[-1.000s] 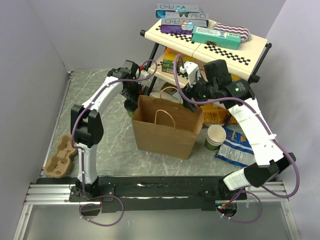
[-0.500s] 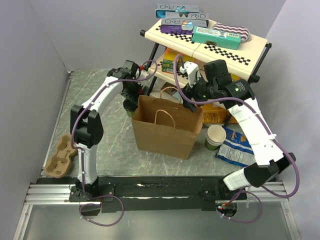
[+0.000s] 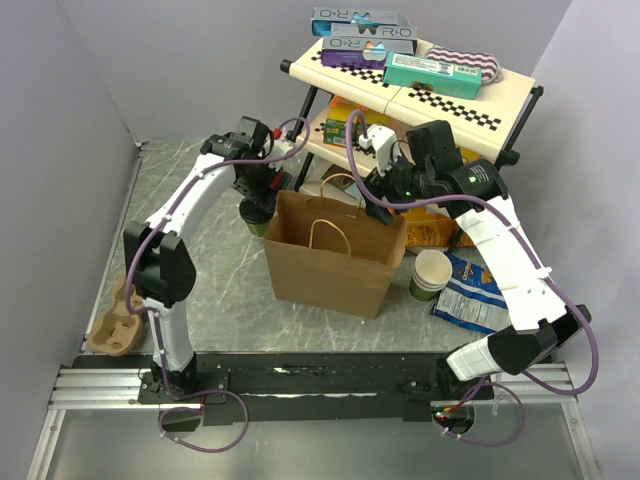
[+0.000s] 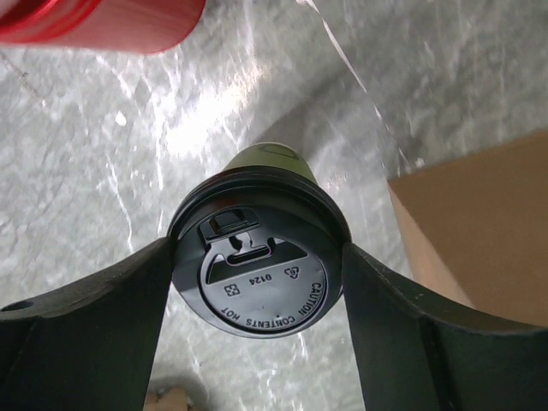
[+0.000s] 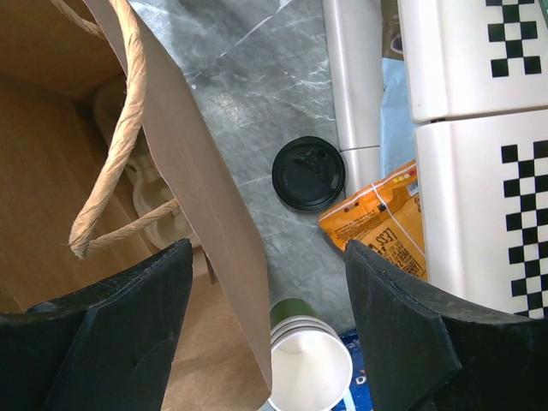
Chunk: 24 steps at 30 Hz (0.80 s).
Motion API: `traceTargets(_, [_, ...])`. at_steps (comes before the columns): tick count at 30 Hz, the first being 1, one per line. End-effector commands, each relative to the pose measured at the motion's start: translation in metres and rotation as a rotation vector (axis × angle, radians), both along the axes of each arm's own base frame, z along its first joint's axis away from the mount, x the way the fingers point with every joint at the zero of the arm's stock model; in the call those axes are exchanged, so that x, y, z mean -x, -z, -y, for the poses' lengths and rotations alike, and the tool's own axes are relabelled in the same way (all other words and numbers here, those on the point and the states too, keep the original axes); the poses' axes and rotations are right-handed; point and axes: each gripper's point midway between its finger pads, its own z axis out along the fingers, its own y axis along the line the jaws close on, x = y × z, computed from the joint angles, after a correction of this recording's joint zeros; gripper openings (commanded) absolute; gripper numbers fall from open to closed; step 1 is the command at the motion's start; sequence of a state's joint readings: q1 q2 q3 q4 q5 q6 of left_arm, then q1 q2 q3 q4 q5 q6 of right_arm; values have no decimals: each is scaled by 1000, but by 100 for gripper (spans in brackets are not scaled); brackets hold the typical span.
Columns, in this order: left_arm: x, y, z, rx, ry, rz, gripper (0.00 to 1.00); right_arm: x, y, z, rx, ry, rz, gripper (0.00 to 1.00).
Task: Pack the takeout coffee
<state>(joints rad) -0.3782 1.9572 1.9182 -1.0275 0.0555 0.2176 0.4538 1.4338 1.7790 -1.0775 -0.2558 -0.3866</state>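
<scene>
Only wrist-close: takeout coffee (image 4: 257, 276) lettering

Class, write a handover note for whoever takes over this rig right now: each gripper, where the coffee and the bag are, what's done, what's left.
Left gripper: shut on the lid rim of the takeout coffee, by the far left corner of the paper bag; lifted or not, unclear.
Right gripper: open, straddling the bag's rim at its far right corner.
Done: cup grasped.
Left: carry it over the bag's mouth, lower it in, release.
</scene>
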Motion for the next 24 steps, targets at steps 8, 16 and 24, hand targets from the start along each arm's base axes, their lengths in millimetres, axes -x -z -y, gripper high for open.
traceTargets(8, [43,-83,-47,45,-3,91,1,-10,-15,-8,-16,-46,53,77])
traceTargets(16, [59,-164,-65,146,38,283,1,-11,-12,-16,-25,-94,45,72])
traceTargets(24, [101,-236,-28,362,288,514,1,-8,-7,-21,-31,-135,33,45])
